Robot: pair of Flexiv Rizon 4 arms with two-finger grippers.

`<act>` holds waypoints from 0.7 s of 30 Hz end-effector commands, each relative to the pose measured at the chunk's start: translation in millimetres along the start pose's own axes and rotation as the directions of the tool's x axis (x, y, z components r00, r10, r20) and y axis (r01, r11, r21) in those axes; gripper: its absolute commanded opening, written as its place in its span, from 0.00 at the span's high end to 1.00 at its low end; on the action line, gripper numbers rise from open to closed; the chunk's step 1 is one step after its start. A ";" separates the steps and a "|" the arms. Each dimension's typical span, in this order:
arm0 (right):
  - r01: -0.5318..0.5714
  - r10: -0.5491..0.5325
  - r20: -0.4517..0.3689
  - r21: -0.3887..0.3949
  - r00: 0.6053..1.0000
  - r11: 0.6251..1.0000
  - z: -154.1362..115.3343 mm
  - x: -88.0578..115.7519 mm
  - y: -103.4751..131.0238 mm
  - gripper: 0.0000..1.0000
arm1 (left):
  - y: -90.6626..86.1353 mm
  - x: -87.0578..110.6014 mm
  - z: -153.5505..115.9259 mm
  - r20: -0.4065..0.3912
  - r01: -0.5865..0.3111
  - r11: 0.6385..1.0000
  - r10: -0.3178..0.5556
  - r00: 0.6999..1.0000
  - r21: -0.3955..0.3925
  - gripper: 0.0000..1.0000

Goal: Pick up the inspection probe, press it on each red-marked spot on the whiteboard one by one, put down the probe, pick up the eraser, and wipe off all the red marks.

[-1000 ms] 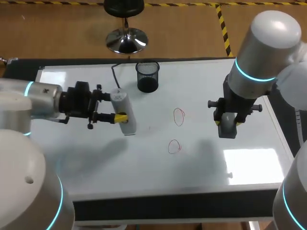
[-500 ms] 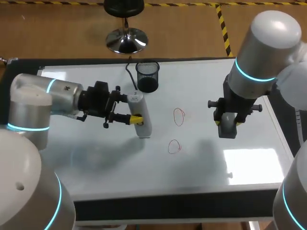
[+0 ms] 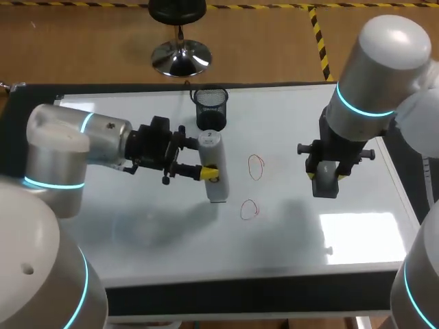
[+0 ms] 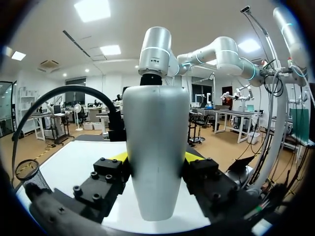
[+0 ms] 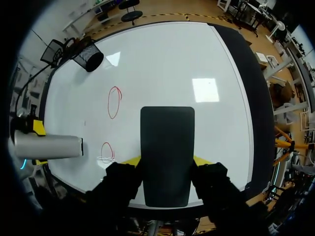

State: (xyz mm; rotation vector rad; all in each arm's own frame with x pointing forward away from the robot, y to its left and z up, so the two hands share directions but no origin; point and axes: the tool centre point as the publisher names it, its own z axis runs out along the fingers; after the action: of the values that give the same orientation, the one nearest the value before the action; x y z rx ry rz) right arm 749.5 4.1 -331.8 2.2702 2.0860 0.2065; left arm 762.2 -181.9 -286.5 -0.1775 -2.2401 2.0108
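Holding the probe (image 3: 213, 154), left claw (image 3: 211, 173) (tips (image 4: 119, 157) mostly hidden); right claw (image 5: 167, 160) clamps eraser (image 5: 167, 142).

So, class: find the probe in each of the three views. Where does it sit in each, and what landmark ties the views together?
Head view: probe in the left gripper, on the near side of the cup.
Left wrist view: probe close up, clamped in that gripper.
Right wrist view: probe beside the near red mark, off to one side of the eraser.
Landmark: the cup, seen in all three.
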 end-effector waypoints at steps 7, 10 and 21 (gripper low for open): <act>0.001 -0.001 -0.003 0.000 1.000 1.000 -0.3 -0.9 -0.2 1.00 | -12.4 10.6 14.0 0.028 0.011 0.999 -0.010 1.000 -0.037 1.00; 0.001 -0.001 -0.003 0.000 1.000 1.000 -0.3 -0.9 -0.2 1.00 | -10.8 7.7 17.9 0.032 0.015 0.999 -0.014 0.999 -0.037 1.00; 0.001 -0.001 -0.003 0.000 1.000 1.000 -0.3 -0.9 -0.2 1.00 | -1.6 1.5 37.8 -0.002 0.024 0.999 -0.024 1.000 -0.035 1.00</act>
State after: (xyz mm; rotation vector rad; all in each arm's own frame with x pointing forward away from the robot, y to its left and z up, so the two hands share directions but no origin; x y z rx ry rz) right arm 749.5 4.0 -331.8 2.2702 2.0861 0.2068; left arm 750.0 -209.3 -284.5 -0.1488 -2.2691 1.9688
